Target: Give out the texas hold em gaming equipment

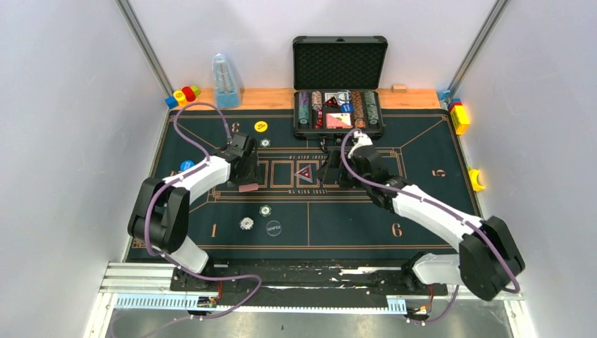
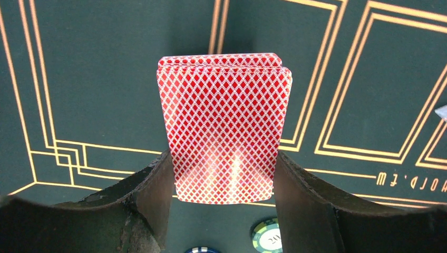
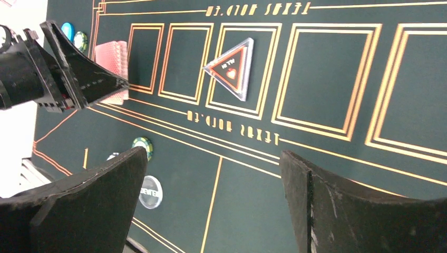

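Left gripper: clamps red-backed card deck; uneven stack may slip and scatter. Right gripper: spread, empty.

The green mat carries gold numerals around the triangular plaque: 1 near-left of it, 6 near-right, 5 far to its right, 3 beyond it to the left. "TEXAS HOLD EM" runs inverted just nearside of the plaque. The white disc, near-left of the plaque, reads "DEALER". The plaque bears a red heart sign; its lettering is too small to read.
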Tool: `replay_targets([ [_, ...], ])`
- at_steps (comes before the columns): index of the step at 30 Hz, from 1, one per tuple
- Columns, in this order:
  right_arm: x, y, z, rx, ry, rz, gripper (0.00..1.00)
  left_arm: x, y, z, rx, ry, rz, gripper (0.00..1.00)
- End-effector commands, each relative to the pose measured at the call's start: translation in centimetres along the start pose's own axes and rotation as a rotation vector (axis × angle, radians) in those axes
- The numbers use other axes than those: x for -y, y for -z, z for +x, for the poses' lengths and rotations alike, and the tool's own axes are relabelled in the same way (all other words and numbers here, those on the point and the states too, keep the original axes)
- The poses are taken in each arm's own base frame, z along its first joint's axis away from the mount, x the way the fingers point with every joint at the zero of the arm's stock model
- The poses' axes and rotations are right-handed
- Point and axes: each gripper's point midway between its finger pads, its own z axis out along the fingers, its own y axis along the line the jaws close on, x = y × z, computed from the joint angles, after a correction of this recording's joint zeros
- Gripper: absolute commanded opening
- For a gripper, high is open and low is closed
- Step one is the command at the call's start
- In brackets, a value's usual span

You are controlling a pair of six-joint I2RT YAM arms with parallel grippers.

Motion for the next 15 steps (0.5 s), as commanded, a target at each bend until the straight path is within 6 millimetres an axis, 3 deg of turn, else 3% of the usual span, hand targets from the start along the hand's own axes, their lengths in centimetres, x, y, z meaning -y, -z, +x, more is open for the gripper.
replay_targets([
  [1, -3.7, -1.8, -2.4, 0.015, -0.068, -0.113, 0.98, 2.5, 1.8, -0.8, 0.059, -0.077, 0.083, 0.00],
  [8, -5.8, -4.5, -2.3, -0.054, -0.104, -0.200, 0.95, 5.9, 3.2, 0.9, 0.062, -0.218, 0.162, 0.00],
  [15, -6.1, -5.6, -0.6, -0.138, -0.163, -0.297, 0.95, 9.0, 5.5, 2.4, 0.077, -0.330, 0.278, 0.00],
])
